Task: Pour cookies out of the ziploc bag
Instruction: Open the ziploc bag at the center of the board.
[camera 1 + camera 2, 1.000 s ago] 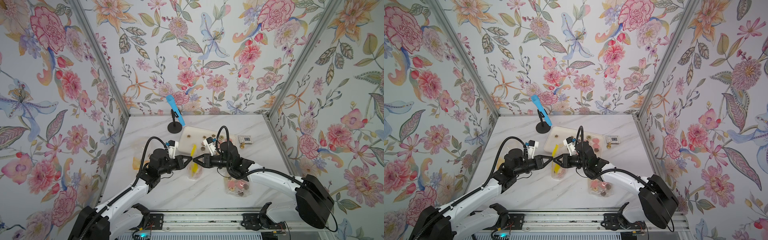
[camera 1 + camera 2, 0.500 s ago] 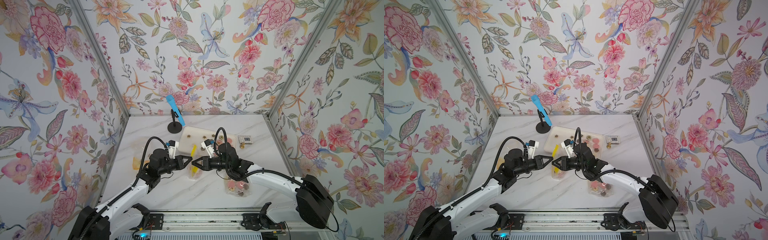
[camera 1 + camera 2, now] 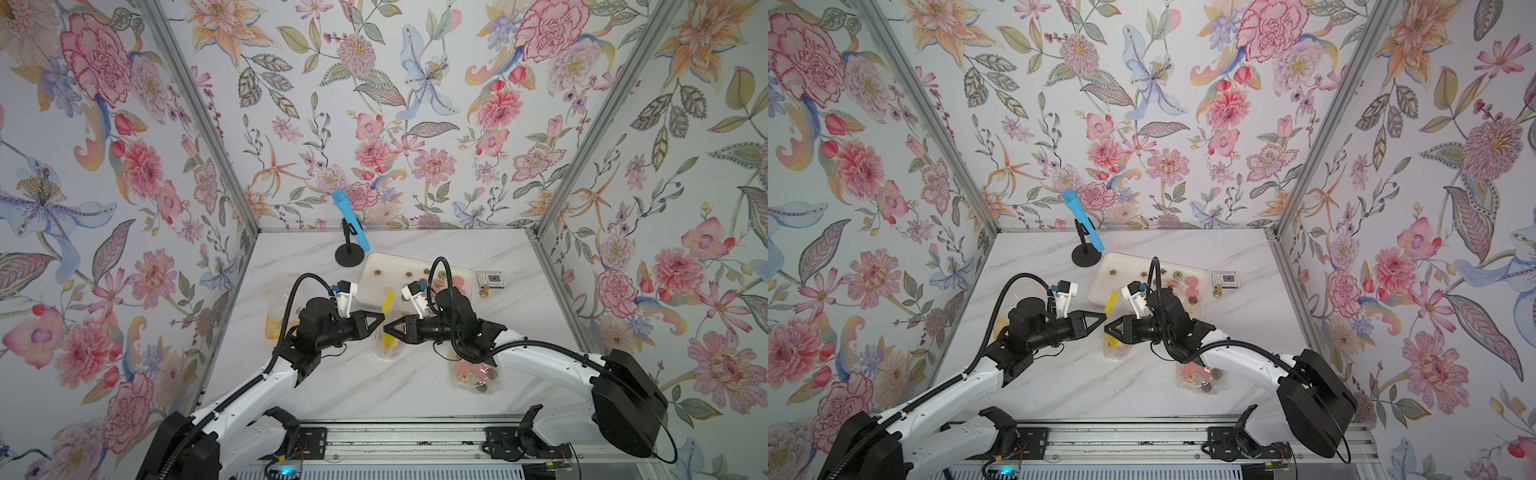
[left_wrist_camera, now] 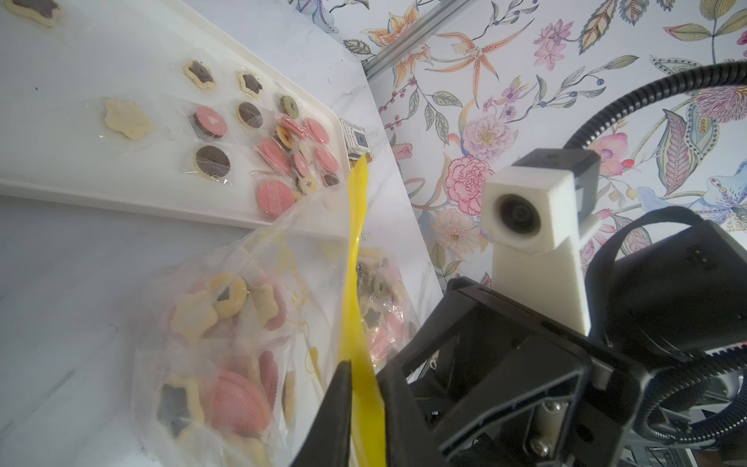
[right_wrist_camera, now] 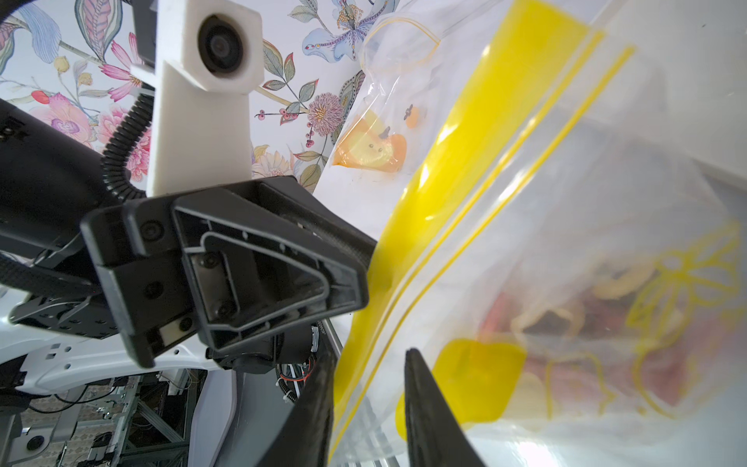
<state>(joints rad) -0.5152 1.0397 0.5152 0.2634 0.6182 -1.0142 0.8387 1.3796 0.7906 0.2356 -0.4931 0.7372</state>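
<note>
Left claw (image 3: 380, 321), right claw (image 3: 386, 328) — one bag (image 3: 390, 352) between

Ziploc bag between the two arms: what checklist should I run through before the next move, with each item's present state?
1. Left tool pinching the ziploc bag's yellow strip: ok.
2. Right tool gripping the strip: not ok; its jaws straddle it with a gap.
3. Bag mouth unsealed: cannot tell.
4. Cookies inside the bag: ok.
5. Tray next to the bag, bare space left: ok.
</note>
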